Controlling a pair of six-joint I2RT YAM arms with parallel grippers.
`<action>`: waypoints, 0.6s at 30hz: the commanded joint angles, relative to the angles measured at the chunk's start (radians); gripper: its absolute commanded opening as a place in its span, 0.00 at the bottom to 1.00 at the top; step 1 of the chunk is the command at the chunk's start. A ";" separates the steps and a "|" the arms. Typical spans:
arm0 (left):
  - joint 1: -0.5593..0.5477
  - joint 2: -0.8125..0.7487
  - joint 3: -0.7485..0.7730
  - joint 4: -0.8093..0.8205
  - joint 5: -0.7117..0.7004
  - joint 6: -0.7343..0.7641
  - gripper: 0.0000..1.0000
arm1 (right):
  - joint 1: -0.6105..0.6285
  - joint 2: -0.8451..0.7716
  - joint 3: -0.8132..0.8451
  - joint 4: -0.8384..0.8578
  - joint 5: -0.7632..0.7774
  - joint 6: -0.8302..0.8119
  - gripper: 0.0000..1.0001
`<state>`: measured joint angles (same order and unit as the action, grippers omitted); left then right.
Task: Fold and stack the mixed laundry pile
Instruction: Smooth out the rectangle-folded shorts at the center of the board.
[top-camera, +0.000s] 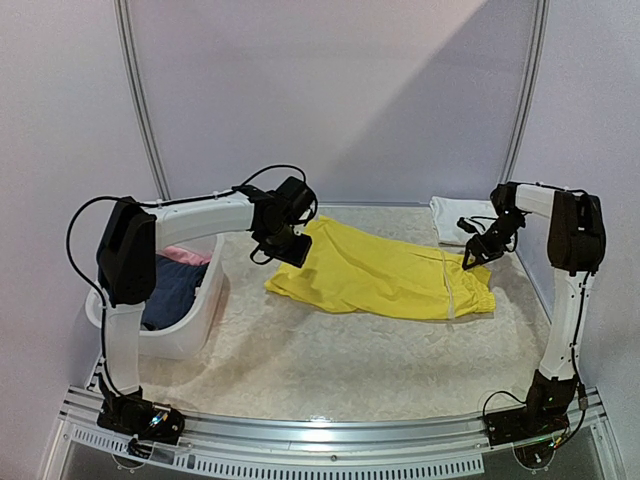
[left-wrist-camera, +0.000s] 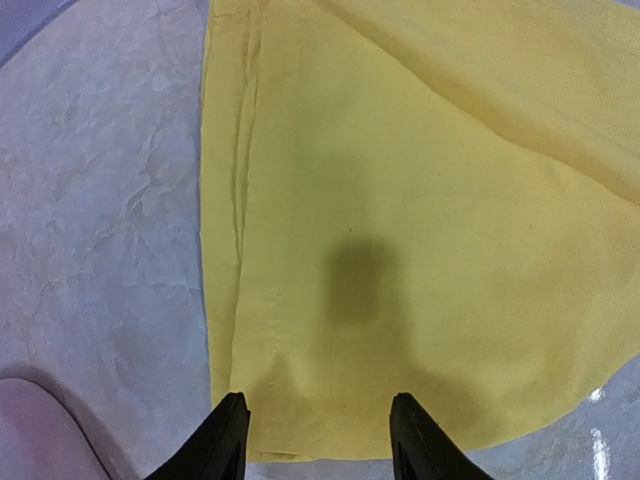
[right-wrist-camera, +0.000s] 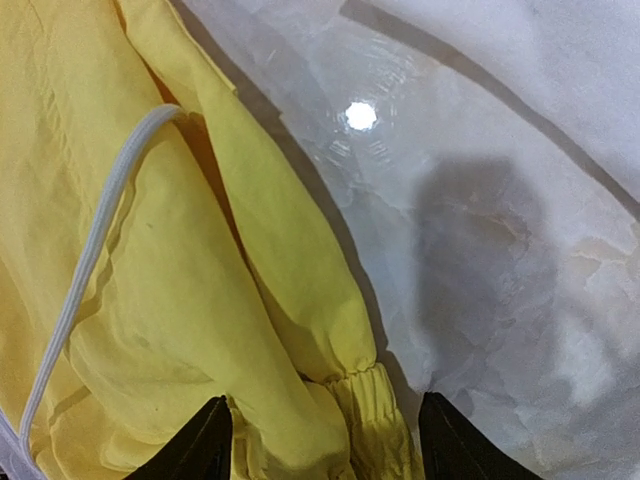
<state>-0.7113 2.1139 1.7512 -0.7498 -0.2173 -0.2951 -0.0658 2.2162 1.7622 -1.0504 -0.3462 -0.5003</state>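
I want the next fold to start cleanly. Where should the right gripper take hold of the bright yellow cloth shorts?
Probably the gathered elastic edge at the right end of the bright yellow cloth shorts, coming straight down from above. It lies bunched between the fingers of the open right gripper, and gives more to pinch than the flat cloth elsewhere.

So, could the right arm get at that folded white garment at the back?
Probably yes: the right gripper hangs open close beside the folded white garment, and nothing lies between them.
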 joint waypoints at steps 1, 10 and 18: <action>-0.020 -0.015 0.024 0.001 0.029 0.027 0.49 | 0.002 -0.011 -0.015 0.008 0.026 0.003 0.67; -0.144 -0.041 0.026 0.057 -0.012 0.241 0.49 | -0.020 -0.238 -0.077 0.050 0.059 0.030 0.99; -0.187 0.028 0.175 0.033 0.029 0.201 0.49 | -0.207 -0.539 -0.365 0.357 -0.140 0.307 0.99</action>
<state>-0.9009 2.1132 1.8492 -0.7300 -0.2192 -0.0887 -0.1661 1.7454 1.4601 -0.8333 -0.3569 -0.3580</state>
